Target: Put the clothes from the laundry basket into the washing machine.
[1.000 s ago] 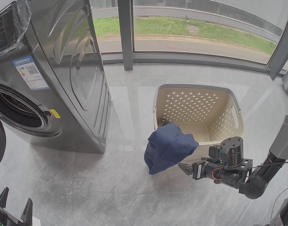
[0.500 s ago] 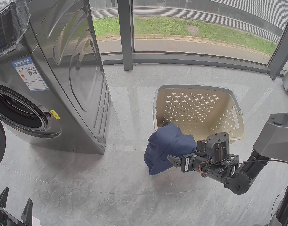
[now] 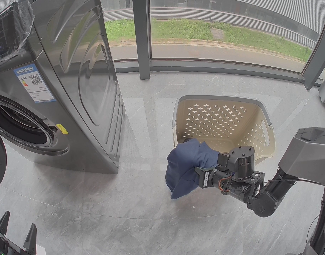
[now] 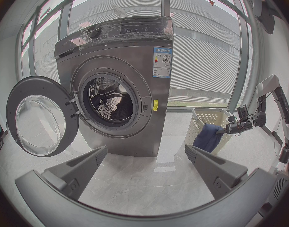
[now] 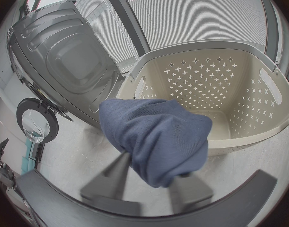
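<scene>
Nearest, low at the robot's left side, the left jaws stood open and held nothing, poised above the grey floor point(image 3: 134, 213) and facing the washing machine's front.

Further out on the right, the right arm point(image 3: 265, 199) stretched across toward the laundry basket's near left corner. The right jaws were closing, one finger on each side of the navy cloth point(image 3: 185, 167), with the fabric bunched between them; they were not yet clamped on it.

The navy cloth hung draped over the near left rim of the laundry basket point(image 3: 219, 98), most of it spilling down the outside wall toward the floor. The beige basket with star-shaped holes sat upright on the floor.

To the left, well apart from the basket, stood the grey washing machine point(image 3: 81, 71), its round door point(image 4: 40, 115) swung wide open and its drum opening point(image 3: 21, 124) exposed.

Beyond both ran a large window point(image 3: 222, 29).
</scene>
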Motion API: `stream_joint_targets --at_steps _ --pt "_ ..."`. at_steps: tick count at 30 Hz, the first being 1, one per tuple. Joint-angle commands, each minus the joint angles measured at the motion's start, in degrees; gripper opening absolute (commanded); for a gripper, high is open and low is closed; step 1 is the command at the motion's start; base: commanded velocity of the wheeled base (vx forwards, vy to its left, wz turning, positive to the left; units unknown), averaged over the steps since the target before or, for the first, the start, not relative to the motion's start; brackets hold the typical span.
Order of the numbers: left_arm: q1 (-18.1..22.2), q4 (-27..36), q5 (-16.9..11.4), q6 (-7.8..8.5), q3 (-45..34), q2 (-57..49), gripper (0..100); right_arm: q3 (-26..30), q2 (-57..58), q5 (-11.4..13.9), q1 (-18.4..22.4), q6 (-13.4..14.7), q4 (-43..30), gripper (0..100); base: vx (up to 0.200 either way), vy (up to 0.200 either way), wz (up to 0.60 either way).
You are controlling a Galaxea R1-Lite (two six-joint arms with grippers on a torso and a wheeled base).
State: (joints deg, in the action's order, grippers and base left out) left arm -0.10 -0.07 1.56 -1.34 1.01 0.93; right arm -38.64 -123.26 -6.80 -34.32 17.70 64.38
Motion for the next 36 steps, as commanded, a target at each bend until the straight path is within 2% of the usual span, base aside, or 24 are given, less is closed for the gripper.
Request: stream_joint_targets --at_steps 1,7,10,14,15,18,21,25,34,36 --pt "0.0 0.0 0.0 -0.07 -1.0 -0.7 100 0.4 0.0 -0.1 -0.1 0.1 0.5 0 0.000 0.000 0.00" --pt "0.0 0.0 0.0 -0.07 -1.0 -0.7 100 3.2 3.7 -0.1 -0.5 0.1 0.9 0 0.000 0.000 0.00" --pt "0.0 0.0 0.0 -0.07 -0.9 -0.7 100 6.1 9.4 0.0 -1.4 0.1 1.9 0 0.000 0.000 0.00" --pt "0.0 0.0 0.0 -0.15 -0.9 -0.7 100 9.3 16.9 0.2 -3.5 0.0 2.3 0 0.000 0.000 0.00" --pt "0.0 0.0 0.0 -0.24 -0.9 -0.7 100 11.5 23.4 0.7 -5.7 0.1 2.3 0 0.000 0.000 0.00" --pt "0.0 0.0 -0.1 -0.07 -0.9 -0.7 100 13.6 31.3 0.7 -8.5 -0.2 2.1 0 0.000 0.000 0.00" --pt "0.0 0.0 -0.2 0.20 -0.9 -0.7 100 13.9 36.5 0.9 -8.8 -1.4 1.2 0 0.000 0.000 0.00" --pt "0.0 0.1 -0.2 0.20 -0.9 -0.7 100 13.5 38.6 1.3 -8.8 -5.3 0.2 0 0.000 0.000 0.00" --pt "-0.1 0.1 -0.9 0.11 -0.9 -0.7 100 14.3 38.4 1.4 -9.5 -6.0 0.9 0 -0.200 0.000 0.00" --pt "-0.1 0.1 -0.9 0.02 -0.9 -0.7 100 14.0 38.3 1.4 -9.5 -6.0 1.0 0 0.000 0.000 0.00"
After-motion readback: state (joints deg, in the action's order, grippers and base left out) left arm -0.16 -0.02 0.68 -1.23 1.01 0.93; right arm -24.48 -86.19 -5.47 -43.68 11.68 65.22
